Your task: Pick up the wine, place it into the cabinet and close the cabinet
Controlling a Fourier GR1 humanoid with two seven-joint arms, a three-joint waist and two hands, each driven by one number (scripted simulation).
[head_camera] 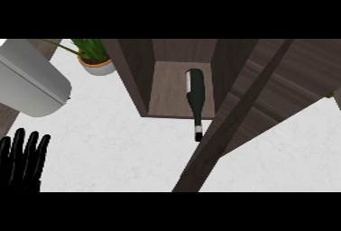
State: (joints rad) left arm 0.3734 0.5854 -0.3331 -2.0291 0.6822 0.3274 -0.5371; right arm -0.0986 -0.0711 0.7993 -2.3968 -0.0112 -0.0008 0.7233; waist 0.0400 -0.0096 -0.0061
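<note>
Dark glass wine bottle (194,95) lies in the wooden cabinet (136,67).

White counter (120,153) under cabinet (133,81), plant (96,61)

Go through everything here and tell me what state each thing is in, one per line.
Cabinet: open.
Door: swung wide.
Wine: lying down inside the cabinet, neck poking out over the front edge.
Left hand: open, fingers up, at lower left edge.
Right hand: out of view.

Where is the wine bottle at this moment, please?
In the head view, the wine bottle lies on its side inside the open cabinet, right of centre, its neck poking out over the shelf's front edge beside the open door.
</note>
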